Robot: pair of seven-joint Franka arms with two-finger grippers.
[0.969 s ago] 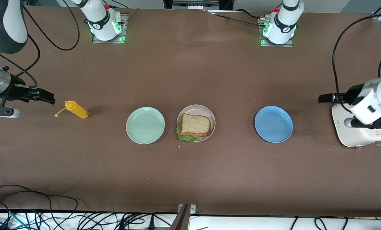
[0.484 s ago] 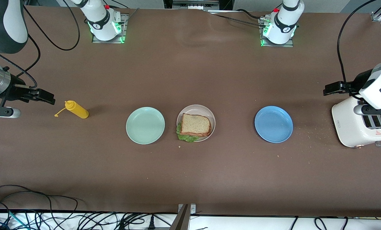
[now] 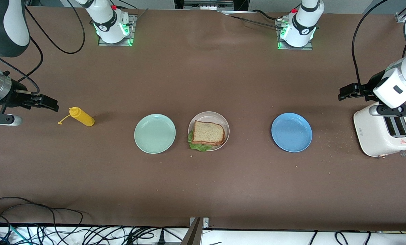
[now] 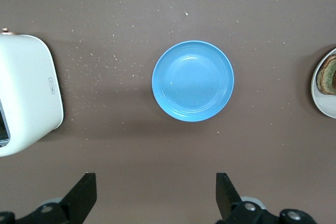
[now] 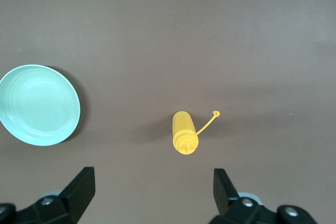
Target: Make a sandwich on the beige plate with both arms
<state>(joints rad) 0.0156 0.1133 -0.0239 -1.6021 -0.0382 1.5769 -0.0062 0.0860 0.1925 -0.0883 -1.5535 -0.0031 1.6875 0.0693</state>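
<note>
Sandwich (image 3: 208, 134) sits on beige plate (image 3: 223, 119), well apart from both grippers. Left gripper (image 4: 156, 198) fingers apart, up beside toaster (image 3: 376, 136); right gripper (image 5: 152, 195) fingers apart near mustard bottle (image 5: 184, 132).

A matt brown covering, faintly creased like paper, is seen on the table (image 3: 223, 183). The blue plate (image 3: 291, 132) and mint green plate (image 3: 155, 133) are finished in smooth, slightly glossy plastic, while the beige plate (image 3: 220, 117) looks matt. The sandwich (image 3: 208, 133) bread appears porous and rough. A glossy white casing is shown on the toaster (image 3: 381, 136). The yellow bottle (image 3: 82, 116) looks like smooth plastic.
</note>
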